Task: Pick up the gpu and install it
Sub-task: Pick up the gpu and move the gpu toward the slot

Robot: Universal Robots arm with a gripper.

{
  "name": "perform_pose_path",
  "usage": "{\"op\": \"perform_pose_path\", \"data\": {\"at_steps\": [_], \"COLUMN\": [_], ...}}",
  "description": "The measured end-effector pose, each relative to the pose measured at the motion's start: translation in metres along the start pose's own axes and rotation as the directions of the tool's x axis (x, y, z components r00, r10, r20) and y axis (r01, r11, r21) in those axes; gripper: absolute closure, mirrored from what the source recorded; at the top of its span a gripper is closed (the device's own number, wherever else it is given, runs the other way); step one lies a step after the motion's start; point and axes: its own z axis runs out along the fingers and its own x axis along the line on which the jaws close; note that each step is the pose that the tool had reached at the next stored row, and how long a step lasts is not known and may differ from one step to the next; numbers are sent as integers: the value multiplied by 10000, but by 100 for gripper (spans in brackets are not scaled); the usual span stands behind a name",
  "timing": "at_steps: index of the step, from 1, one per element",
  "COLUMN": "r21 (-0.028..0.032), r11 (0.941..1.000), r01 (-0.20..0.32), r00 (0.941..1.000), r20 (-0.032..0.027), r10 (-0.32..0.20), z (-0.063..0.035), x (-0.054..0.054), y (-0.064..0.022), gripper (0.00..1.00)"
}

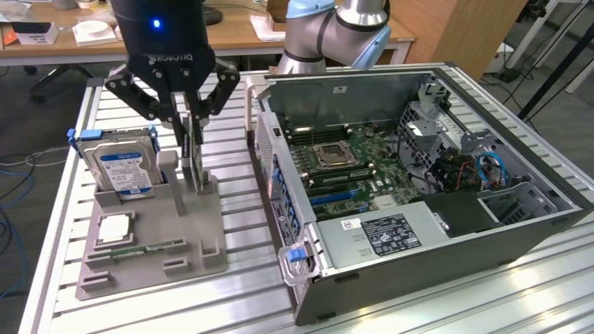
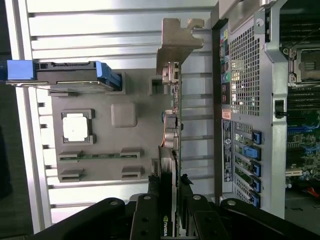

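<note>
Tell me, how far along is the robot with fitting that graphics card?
Done: the gripper is down over the gpu. In hand: its fingers clamp the card, which stands in the grey stand, not yet lifted. Left: lifting it and seating it in the open computer case.

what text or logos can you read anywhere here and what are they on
"ROBOTIQ" on the gripper body.
Nvidia eye logo and "NVIDIA" on the gpu edge.
Hard drive label: too small to read.
Power supply label: too small to read.
Computer case rear stickers: too small to read.
</note>
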Motion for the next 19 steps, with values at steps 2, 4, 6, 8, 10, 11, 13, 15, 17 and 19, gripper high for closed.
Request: {"op": "perform_pose_path", "data": {"at_steps": [2, 4, 6, 8, 10, 11, 13, 15, 17, 19], "r21": [1, 0, 0, 0, 1, 1, 1, 1, 0, 0], "r11": [10000, 10000, 10000, 10000, 10000, 10000, 10000, 10000, 10000, 10000], "r01": [1, 1, 2, 2, 2, 2, 1, 2, 1, 1], "r00": [10000, 10000, 10000, 10000, 10000, 10000, 10000, 10000, 10000, 10000], "r20": [-1, 0, -1, 0, 0, 0, -1, -1, 0, 0], "r10": [-1, -1, -2, -2, -2, -2, -1, -2, -1, -1], "z": [-67, -160, -231, -295, -366, -397, -451, -516, -590, -662], "x": [-2, -5, -8, -10, -12, -13, -15, -17, -20, -22], "y": [-2, -4, -6, -7, -9, -10, -11, -13, -15, -17], "gripper": [74, 74, 74, 74, 74, 74, 74, 74, 74, 74]}}
